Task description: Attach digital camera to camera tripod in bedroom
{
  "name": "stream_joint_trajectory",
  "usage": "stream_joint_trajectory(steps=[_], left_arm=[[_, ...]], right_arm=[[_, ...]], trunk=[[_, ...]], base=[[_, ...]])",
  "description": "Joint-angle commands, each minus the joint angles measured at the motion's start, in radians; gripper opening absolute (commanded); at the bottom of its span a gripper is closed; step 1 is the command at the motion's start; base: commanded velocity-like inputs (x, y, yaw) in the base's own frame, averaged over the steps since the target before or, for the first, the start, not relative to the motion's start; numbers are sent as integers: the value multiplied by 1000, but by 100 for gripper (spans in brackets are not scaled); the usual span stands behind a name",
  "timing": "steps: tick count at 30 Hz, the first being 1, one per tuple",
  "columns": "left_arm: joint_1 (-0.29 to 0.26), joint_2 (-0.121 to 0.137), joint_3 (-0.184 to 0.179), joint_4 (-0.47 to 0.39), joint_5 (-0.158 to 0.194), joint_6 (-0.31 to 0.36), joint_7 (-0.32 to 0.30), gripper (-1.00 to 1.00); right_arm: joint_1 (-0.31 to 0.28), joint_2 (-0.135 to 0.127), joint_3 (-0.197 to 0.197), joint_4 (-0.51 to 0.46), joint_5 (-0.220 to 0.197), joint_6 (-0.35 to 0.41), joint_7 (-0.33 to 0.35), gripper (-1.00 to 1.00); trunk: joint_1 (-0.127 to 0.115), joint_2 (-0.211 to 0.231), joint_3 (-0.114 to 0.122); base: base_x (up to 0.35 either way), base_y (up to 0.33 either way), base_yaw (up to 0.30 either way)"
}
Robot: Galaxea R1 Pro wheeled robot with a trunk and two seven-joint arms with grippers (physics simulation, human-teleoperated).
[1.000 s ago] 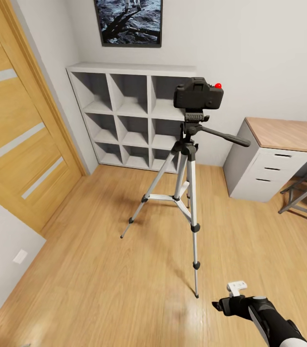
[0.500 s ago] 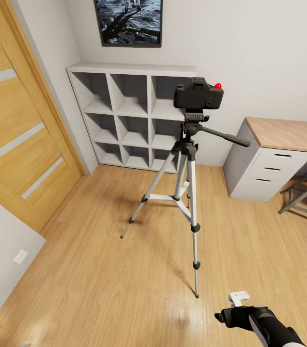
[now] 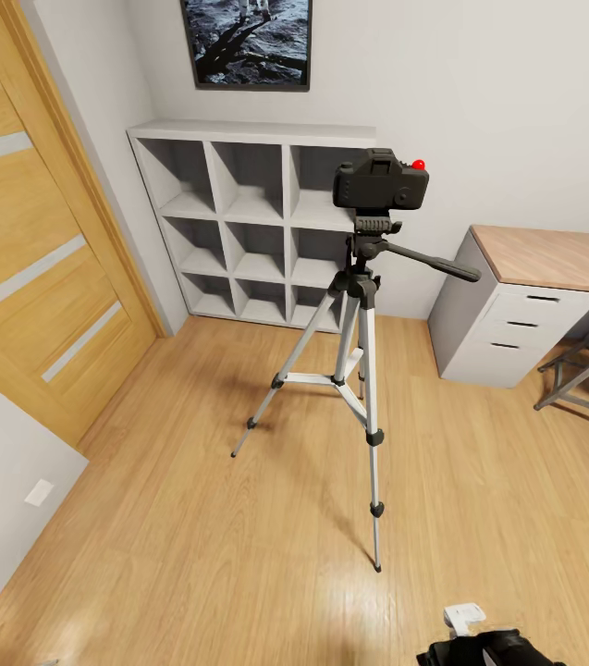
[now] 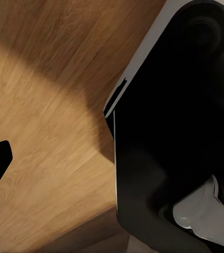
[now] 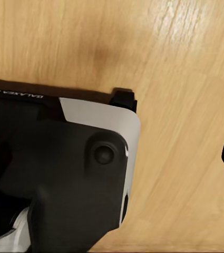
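Black blocky digital camera [image 3: 381,182] (red dot on top) mounted atop silver-legged camera tripod [image 3: 361,370]; right gripper [image 3: 442,655] near, jaw spread unclear.

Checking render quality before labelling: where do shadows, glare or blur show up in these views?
Head view: sharp, soft shadows under the camera tripod, faint floor sheen near the bottom edge. Left wrist view: a dark shadow band across blurry planks. Right wrist view: a bright glare streak on the wood.

1 digital camera [image 3: 381,183] — 1 camera tripod [image 3: 357,361] — 1 shelf [image 3: 239,227].
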Motion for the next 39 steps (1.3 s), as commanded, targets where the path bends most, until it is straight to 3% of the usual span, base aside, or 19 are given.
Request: stream_joint_trajectory(steps=[1, 3, 5, 8, 20, 24, 26, 27, 39], left_arm=[[-1, 0, -9, 0, 7, 0, 3, 100], [-1, 0, -9, 0, 7, -2, 3, 100], [-1, 0, -9, 0, 7, -5, 3, 100], [-1, 0, -9, 0, 7, -5, 3, 100], [-1, -3, -9, 1, 5, -3, 2, 100], [0, -9, -9, 1, 4, -2, 2, 100], [1, -11, -9, 1, 2, -2, 2, 100], [1, -13, -9, 1, -1, -2, 2, 100], [1, -15, -9, 1, -2, -3, 1, 100]], right_arm=[[0, 0, -8, 32, 10, -12, 3, 100], [0, 0, -7, 84, 10, -43, -5, 100], [0, -1, -6, 190, 11, -127, -22, 100], [0, -1, -5, 215, 11, -144, -33, 100], [14, 2, -5, 241, 8, -160, -98, 100], [58, 3, -5, 243, 8, -162, -107, 100], [102, 6, -5, 243, 9, -165, -113, 100], [153, 9, -5, 243, 8, -187, -117, 100], [180, 12, -6, 244, 8, -231, -119, 100]], trunk=[[0, -2, -1], [0, -2, -1], [0, -2, -1], [0, -2, -1], [0, -2, -1], [0, -2, -1], [0, -2, -1], [0, -2, -1], [0, -2, -1]], base=[[0, 0, 0], [0, 0, 0], [0, 0, 0], [0, 0, 0], [0, 0, 0], [0, 0, 0], [0, 0, 0], [0, 0, 0], [-152, 0, 0]])
